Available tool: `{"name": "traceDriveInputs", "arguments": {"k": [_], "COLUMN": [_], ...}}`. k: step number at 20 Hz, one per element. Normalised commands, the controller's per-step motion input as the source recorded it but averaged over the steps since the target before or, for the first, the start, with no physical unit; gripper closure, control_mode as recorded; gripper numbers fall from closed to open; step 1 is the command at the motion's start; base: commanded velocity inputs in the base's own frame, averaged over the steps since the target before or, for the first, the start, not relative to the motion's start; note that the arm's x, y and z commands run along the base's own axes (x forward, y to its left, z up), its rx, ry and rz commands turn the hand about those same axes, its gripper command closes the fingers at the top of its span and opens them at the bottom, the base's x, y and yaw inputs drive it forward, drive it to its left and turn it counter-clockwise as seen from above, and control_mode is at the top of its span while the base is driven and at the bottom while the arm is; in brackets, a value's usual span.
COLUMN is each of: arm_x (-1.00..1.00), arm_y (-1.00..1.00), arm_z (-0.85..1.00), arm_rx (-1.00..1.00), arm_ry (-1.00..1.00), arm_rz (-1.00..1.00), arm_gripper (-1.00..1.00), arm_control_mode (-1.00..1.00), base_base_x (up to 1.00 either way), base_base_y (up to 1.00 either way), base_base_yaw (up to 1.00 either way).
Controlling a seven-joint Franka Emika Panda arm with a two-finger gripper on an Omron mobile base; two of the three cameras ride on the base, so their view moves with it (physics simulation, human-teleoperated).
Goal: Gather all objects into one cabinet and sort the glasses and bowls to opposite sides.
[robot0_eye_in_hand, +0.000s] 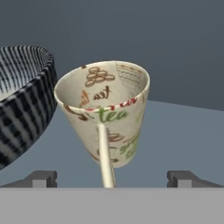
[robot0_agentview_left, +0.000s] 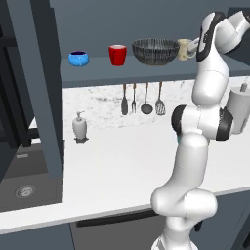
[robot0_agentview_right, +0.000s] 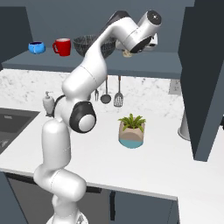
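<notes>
On the cabinet [robot0_agentview_left: 41, 97] shelf stand, left to right, the small blue bowl [robot0_agentview_left: 78, 58], the red cup [robot0_agentview_left: 117, 54], the wide dark striped bowl [robot0_agentview_left: 155, 51] and the beige mug [robot0_agentview_left: 184, 49]. My gripper [robot0_eye_in_hand: 112, 179] is open and reaches in at shelf height. Its fingertips [robot0_eye_in_hand: 41, 178] stand wide on either side of the mug [robot0_eye_in_hand: 107, 113] without touching it. The mug's thin handle faces the hand. The dark bowl [robot0_eye_in_hand: 22, 100] sits close beside the mug on its left. In the right base view the arm hides most of the mug [robot0_agentview_right: 127, 53].
The cabinet's tall door [robot0_agentview_right: 203, 78] stands open at the right, and another door panel hangs at the left. Below the shelf are hanging utensils [robot0_agentview_left: 141, 100], a white soap dispenser [robot0_agentview_left: 79, 127], a teal plant pot [robot0_agentview_right: 131, 131] and the sink [robot0_agentview_left: 24, 190].
</notes>
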Motion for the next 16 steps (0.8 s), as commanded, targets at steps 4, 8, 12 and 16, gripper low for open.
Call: {"name": "traceDriveInputs", "arguments": {"k": [4, 8, 12, 16], "arm_x": [0.00, 0.00, 0.00, 0.00], "arm_y": [0.01, 0.00, 0.00, 0.00], "arm_z": [0.00, 0.00, 0.00, 0.00], "arm_rx": [0.00, 0.00, 0.00, 0.00], "arm_ry": [0.00, 0.00, 0.00, 0.00], "arm_rz": [0.00, 0.00, 0.00, 0.00], "arm_gripper": [-1.00, -1.00, -1.00, -1.00], "arm_control_mode": [-1.00, -1.00, -1.00, -1.00], "base_base_x": [0.00, 0.00, 0.00, 0.00], "base_base_y": [0.00, 0.00, 0.00, 0.00], "base_base_yaw": [0.00, 0.00, 0.00, 0.00]}}
